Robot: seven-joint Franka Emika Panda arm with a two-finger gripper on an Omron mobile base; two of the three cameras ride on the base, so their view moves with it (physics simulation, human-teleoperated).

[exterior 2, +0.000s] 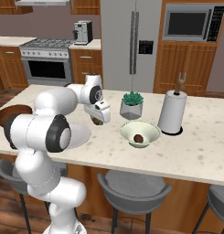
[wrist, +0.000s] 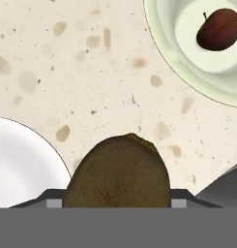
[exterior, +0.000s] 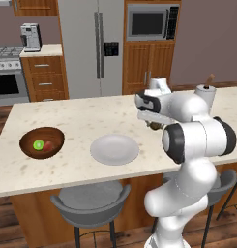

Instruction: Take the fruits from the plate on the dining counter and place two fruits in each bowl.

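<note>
Left to right across the bench (exterior: 81, 116), seen from the left base view: the dark wood bowl (exterior: 41, 142) is set near the left end, w/ the green fruit (exterior: 38, 144) and the red fruit (exterior: 48, 146) inside it, touching or nearly so. Just right of it the plate (exterior: 114, 148) is seen bare, flat on the bench, apart from the bowl.

Next, between plate and pale bowl, the tool (exterior 2: 97, 120) is held above the bench, pointing down. It is closed on a brown fruit (wrist: 117, 172); in the hand view that fruit is seen clamped between the tips, over bare stone, w/ the plate's rim at lower left and the pale bowl's rim at upper right. In the right base view the brown fruit is seen under the hand, clear of the bench top.

Right of the tool, the pale cream-green bowl (exterior 2: 140, 134) is set on the bench w/ the second brown fruit (exterior 2: 138, 138) lying in its bottom. Behind the bowl, a potted succulent (exterior 2: 131, 104) is placed, and further right a paper-towel roll (exterior 2: 172, 112) is stood upright on its holder, near the bowl but not touching.
</note>
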